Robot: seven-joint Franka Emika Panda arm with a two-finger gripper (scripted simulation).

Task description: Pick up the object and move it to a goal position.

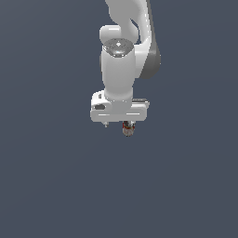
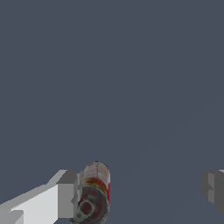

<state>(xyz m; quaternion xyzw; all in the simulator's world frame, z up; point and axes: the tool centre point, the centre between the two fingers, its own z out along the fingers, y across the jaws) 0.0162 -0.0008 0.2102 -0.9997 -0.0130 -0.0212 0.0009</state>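
Checking the Can at the Gripper

We see the small can (image 2: 94, 192) touching one finger (image 2: 65, 194) of the white gripper (image 2: 140, 190). The other finger (image 2: 213, 186) stands well apart, so the jaws are spread. In the exterior view, the can (image 1: 128, 128) sits just below the gripper (image 1: 119, 124).

Even, soft light falls on a flat slate-grey ground, with no cast shadows in either view. The white arm (image 1: 120, 74) is lit from above, its underside shading to grey, with a small glint on its top cap. Both renders are low-resolution and slightly soft; the object (image 2: 94, 192) looks pixelated. No edge distortion.
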